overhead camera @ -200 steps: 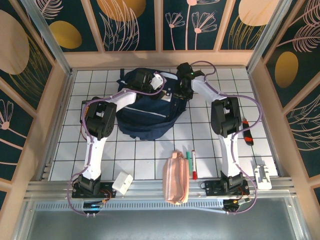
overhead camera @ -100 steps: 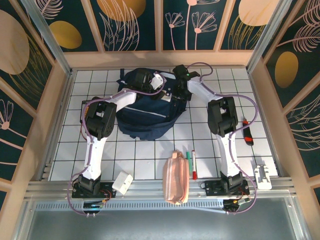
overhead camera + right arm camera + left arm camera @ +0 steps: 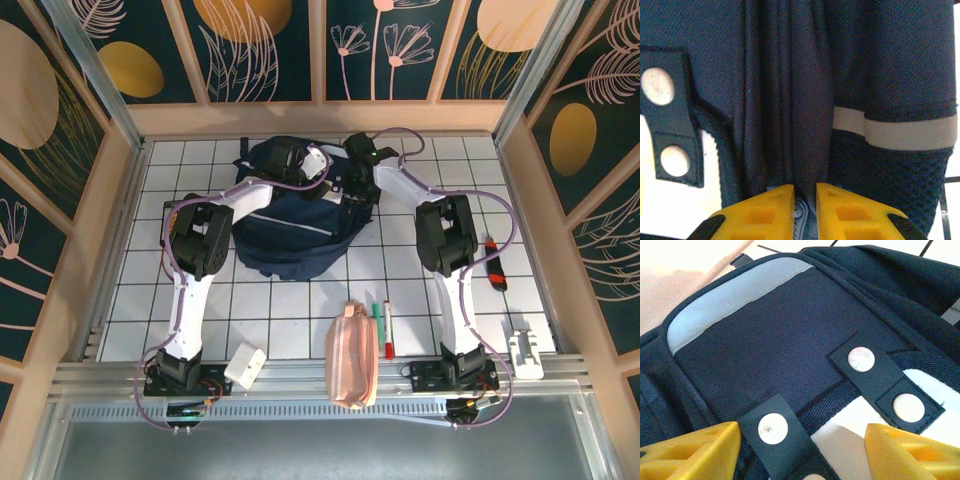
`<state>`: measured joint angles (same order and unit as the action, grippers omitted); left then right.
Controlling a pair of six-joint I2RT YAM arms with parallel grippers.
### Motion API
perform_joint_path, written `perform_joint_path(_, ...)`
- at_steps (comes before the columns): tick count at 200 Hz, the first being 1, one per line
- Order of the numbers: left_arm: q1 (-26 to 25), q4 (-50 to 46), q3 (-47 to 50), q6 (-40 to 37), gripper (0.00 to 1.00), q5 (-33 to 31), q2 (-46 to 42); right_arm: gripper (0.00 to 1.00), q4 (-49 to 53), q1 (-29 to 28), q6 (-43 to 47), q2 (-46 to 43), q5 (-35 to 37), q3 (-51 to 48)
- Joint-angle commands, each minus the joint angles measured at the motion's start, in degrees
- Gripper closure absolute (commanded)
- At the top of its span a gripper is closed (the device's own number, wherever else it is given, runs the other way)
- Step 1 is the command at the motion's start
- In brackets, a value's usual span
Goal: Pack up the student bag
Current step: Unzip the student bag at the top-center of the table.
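at its seam, the large navy-blue fabric backpack [image 3: 290, 230] is pinched by the right gripper [image 3: 805, 192], left gripper [image 3: 802, 440] spread; a slow pull is advised.

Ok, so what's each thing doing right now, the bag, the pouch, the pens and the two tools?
student bag, lying flat on the table, no opening showing.
left tool, open, over the bag's flap.
right tool, pinched on a fold of the bag.
pink pouch, lying at the near edge.
marker pens, lying beside the pouch.

Navy student bag [image 3: 290, 250] with pale stripe; pink pouch [image 3: 352, 362].
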<state>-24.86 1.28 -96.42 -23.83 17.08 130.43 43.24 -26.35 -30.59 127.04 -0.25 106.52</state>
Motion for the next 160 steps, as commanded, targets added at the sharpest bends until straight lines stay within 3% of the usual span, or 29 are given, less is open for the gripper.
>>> perform_joint_path(1,0.6,-4.8,0.1,0.3,0.34,-2.8,-0.1,0.81,2.3,-2.0,-0.2,-4.1,-2.3,-1.5)
perform_joint_path(46,0.6,-5.3,-0.9,0.8,0.34,-2.9,0.4,0.73,2.0,-2.4,1.1,-5.2,-0.5,-4.4)
perform_joint_path(72,0.6,-5.8,-1.6,1.0,0.34,-3.1,0.6,0.73,2.0,-2.9,1.2,-4.3,0.9,-5.4)
perform_joint_path(126,0.6,-6.1,-2.2,1.2,0.34,-3.2,0.7,0.75,3.7,-3.1,3.6,-1.9,14.2,-3.9)
perform_joint_path(160,0.6,-6.4,-2.4,1.5,0.34,-4.0,1.2,0.79,4.6,-2.3,4.6,0.5,14.1,1.5)
